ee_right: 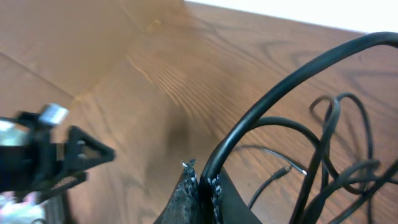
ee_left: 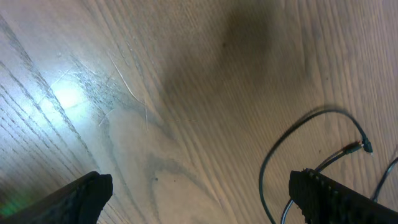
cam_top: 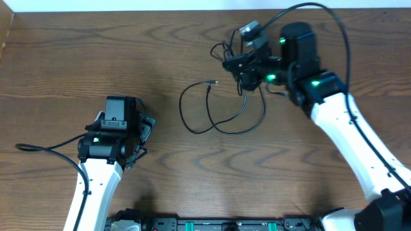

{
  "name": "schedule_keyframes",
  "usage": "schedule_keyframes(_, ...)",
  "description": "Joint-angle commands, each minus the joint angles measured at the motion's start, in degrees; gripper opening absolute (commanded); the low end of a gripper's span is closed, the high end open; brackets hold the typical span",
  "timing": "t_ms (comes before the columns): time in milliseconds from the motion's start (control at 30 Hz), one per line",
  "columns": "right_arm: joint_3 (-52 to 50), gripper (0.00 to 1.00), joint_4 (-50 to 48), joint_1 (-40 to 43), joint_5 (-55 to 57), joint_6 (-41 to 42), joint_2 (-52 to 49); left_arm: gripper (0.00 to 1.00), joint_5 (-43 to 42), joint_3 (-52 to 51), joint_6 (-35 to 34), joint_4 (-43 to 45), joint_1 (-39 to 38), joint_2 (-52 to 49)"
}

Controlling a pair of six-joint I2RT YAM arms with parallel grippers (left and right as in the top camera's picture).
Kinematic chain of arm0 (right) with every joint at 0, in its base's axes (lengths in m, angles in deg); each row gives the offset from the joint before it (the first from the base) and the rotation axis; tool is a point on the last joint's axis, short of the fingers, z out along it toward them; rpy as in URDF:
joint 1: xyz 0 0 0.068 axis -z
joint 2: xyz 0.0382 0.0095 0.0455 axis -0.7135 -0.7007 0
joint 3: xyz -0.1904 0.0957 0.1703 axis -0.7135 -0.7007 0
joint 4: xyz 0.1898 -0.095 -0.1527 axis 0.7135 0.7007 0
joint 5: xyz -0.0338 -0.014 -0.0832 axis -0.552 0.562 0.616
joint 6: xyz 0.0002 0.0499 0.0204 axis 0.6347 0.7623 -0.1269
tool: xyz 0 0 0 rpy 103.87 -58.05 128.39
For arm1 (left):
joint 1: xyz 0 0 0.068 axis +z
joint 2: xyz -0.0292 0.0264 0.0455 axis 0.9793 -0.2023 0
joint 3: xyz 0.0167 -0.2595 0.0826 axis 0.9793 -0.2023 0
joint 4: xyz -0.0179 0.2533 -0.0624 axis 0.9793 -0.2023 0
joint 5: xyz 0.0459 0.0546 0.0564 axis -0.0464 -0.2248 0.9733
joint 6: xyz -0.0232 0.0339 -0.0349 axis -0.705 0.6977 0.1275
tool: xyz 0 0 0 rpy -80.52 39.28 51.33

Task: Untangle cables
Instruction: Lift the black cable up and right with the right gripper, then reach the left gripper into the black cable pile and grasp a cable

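A: So, progress?
B: Early. The thin black cords (cam_top: pixel 181 109) are mostly knotted at the far side of the wooden table (cam_top: pixel 64 58), with loose loops near the centre. The right gripper (ee_right: pixel 199 180) is pinched on one strand.
A: And the left gripper (ee_left: pixel 199 186)?
B: Spread wide, empty, beside the loops.

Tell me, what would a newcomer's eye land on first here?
Most likely the snarl of thin black cables, looping over the wooden table right of centre. The right gripper is pinched shut on one strand at the far end of that snarl. The left gripper hangs wide open at the left, apart from the cables.
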Motion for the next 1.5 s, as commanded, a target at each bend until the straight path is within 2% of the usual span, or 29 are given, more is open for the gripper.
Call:
schedule_keyframes(0,0.2,0.01,-0.4,2.9,-8.5,-1.2,4.2,0.98,1.8,0.8,-0.8,-0.1,0.3,-0.1)
schedule_keyframes(100,0.2,0.01,1.6,4.0,-7.5,-1.3,4.2,0.98,1.8,0.8,-0.8,-0.1,0.3,-0.1)
schedule_keyframes(333,0.2,0.01,8.8,4.0,6.6,-1.2,4.2,0.98,1.6,0.8,-0.8,-0.1,0.3,-0.1)
schedule_keyframes(400,0.2,0.01,9.1,3.7,6.8,-1.2,4.2,0.98,-1.0,0.8,-0.8,0.2,0.3,-0.1)
schedule_keyframes(500,0.2,0.01,8.9,3.4,6.8,-1.2,4.2,0.98,-10.7,0.8,0.9,3.2,0.1,-0.1)
schedule_keyframes(567,0.2,0.01,8.7,3.5,7.6,-1.2,4.2,0.98,-18.9,0.8,8.9,8.2,-0.4,-0.1)
schedule_keyframes(667,0.2,0.01,8.9,3.5,11.0,-1.2,4.2,0.98,-31.9,0.8,31.3,15.4,-2.2,-0.1)
schedule_keyframes(700,0.2,0.01,9.1,3.5,11.6,-1.2,4.2,0.98,-33.4,0.8,39.0,15.5,-3.2,-0.1)
schedule_keyframes(800,0.2,0.01,9.7,3.5,11.7,-1.2,4.2,0.98,-32.4,0.7,48.7,14.3,-5.7,-0.1)
schedule_keyframes(933,0.2,0.04,9.8,3.5,11.7,-1.2,4.1,0.98,-32.3,0.7,55.4,16.4,-12.2,-0.1)
schedule_keyframes(1100,0.2,0.06,9.9,3.5,11.7,-1.2,4.1,0.98,-31.5,0.7,57.0,23.8,-18.9,-0.6)
schedule_keyframes(1333,0.2,0.06,10.0,3.5,11.7,-1.2,4.1,0.98,-13.8,0.7,57.0,30.5,-29.6,-3.3)
schedule_keyframes(1467,0.2,0.07,10.0,3.5,11.7,-1.2,4.1,0.99,-11.4,0.7,57.0,33.2,-34.8,-7.8)
